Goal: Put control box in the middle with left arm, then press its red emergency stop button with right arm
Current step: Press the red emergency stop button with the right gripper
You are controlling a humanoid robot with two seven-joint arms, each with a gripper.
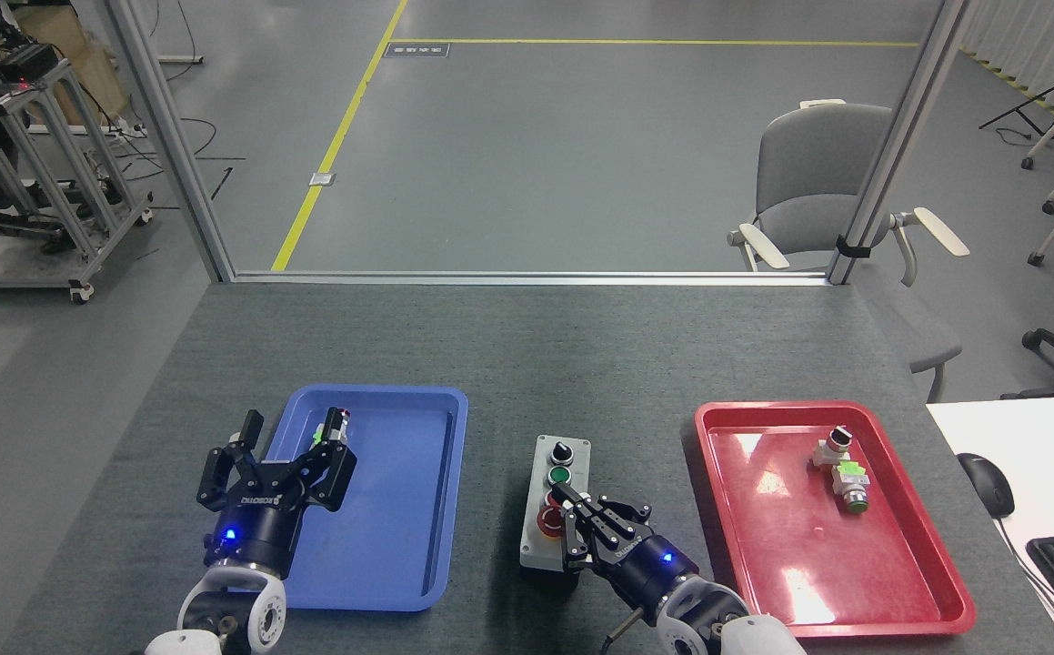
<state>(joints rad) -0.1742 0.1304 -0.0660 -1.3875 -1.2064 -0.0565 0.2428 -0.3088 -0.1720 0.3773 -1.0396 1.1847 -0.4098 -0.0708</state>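
Right gripper, fingers pressed together, is bearing down close to the red emergency stop button.
Left gripper is hanging spread; an off-centre push could be skidding the control box.

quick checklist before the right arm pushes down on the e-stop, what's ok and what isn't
1. Control box on the bare tabletop between the blue tray and the red tray: ok.
2. Right gripper over the red emergency stop button: not ok, its fingertips are at the smaller red button beyond it.
3. Right gripper shut for pressing: ok, fingers drawn together.
4. Fingertips touching the button: cannot tell from this view.
5. Left gripper clear of the box: ok, it is open over the blue tray's left edge.
6. Button already pressed in: cannot tell.
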